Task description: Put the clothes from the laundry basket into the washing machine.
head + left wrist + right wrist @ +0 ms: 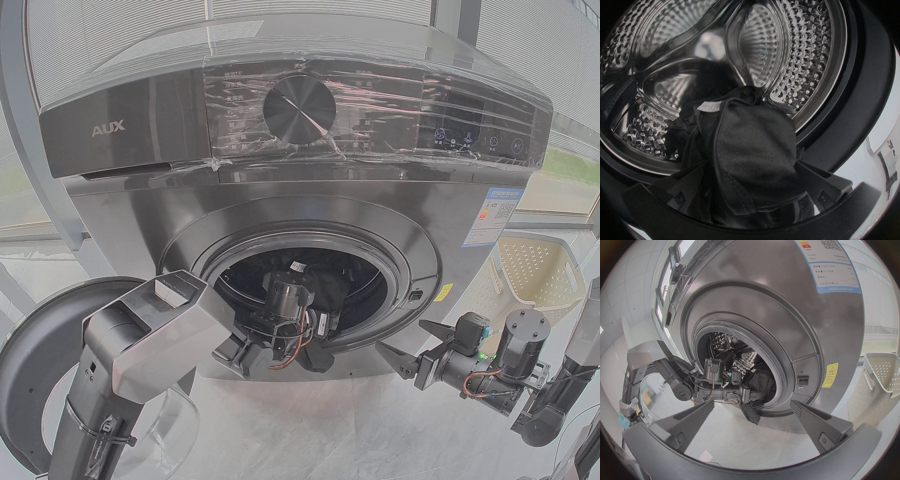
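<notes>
Black garment (753, 150): bunched at the mouth of the drum (800, 56). It lies against the dark door seal with a white label showing on its upper fold. In the right wrist view a tail of the cloth hangs out over the lower lip of the opening towards the floor (325, 425).

Left tool (750, 165): inside the opening of the washing machine (350, 206), at the lower front of the drum. Its fingers (828, 187) stand wide apart, with the garment lying between and over them. The cloth appears to be draped there rather than pinched, though it hides the fingertips and contact cannot be confirmed.

Right tool (403, 337): outside the machine, low and to the right of the opening, with its tips pointing towards the front panel. It is spread wide and carries nothing, apart from both the panel and the garment.

Door (37, 350): swung fully open on the left of the machine, beside the left arm.

Laundry basket (537, 269): cream and perforated, on the floor just beside the machine's right side. It stands upright with its open top facing up. Its contents cannot be judged from these views.
</notes>
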